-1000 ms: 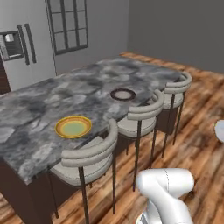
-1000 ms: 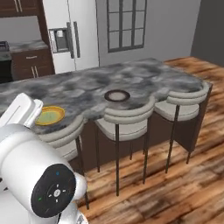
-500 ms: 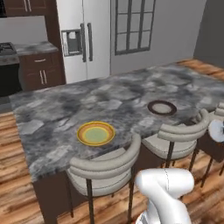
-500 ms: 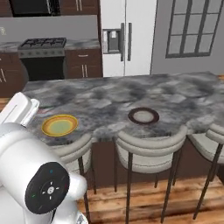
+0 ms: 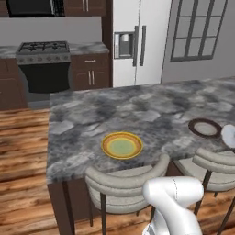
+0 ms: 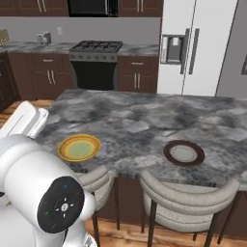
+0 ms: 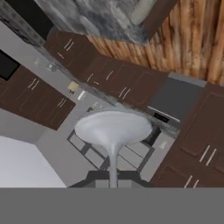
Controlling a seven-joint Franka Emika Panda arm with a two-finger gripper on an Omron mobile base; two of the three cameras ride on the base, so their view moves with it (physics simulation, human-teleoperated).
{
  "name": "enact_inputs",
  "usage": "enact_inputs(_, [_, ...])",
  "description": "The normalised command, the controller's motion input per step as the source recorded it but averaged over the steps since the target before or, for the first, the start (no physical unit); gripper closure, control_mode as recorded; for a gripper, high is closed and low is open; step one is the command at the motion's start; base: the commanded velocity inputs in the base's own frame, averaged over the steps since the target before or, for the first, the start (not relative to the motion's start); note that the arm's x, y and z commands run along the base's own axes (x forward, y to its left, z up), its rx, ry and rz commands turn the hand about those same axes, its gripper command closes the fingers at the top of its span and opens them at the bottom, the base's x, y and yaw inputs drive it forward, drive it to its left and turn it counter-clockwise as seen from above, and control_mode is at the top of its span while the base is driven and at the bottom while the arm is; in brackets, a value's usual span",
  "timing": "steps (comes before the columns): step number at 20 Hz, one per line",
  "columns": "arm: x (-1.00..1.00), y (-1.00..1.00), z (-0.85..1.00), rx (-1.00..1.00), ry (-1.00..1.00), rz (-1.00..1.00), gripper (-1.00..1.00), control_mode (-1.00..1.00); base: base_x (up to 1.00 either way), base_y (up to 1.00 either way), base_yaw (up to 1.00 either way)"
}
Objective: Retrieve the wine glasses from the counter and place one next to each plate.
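A clear wine glass (image 7: 113, 129) hangs in my gripper (image 7: 113, 179), which is shut on its thin stem, with the round wide part below the fingers. The yellow-orange plate (image 5: 121, 145) (image 6: 79, 147) lies near the front edge of the grey marbled island (image 5: 156, 108) (image 6: 140, 118). The brown-rimmed plate (image 5: 204, 128) (image 6: 184, 153) lies further right on the same top. My white hand (image 6: 26, 120) is raised at the island's left end in the right base view.
Pale curved-back stools (image 5: 124, 183) (image 6: 185, 198) line the island's near side. Behind it are a black stove (image 5: 43, 64) (image 6: 95, 62), a white fridge (image 5: 135, 41) (image 6: 193, 46), dark cabinets and a back counter with a silver toaster (image 6: 44, 37). Wooden floor (image 5: 23, 160) runs on the left.
The whole scene has swung as the base turned: the island now lies square in front, with stove and fridge behind it. The gripper stays shut.
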Motion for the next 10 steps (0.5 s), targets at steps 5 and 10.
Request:
enact_inputs(5, [0.0, 0.0, 0.0, 0.0, 0.0, 0.0, 1.0, 1.0, 0.84, -0.21, 0.35])
enact_inputs(10, [0.62, -0.1, -0.13, 0.01, 0.05, 0.17, 1.0, -1.0, 0.13, -0.02, 0.05])
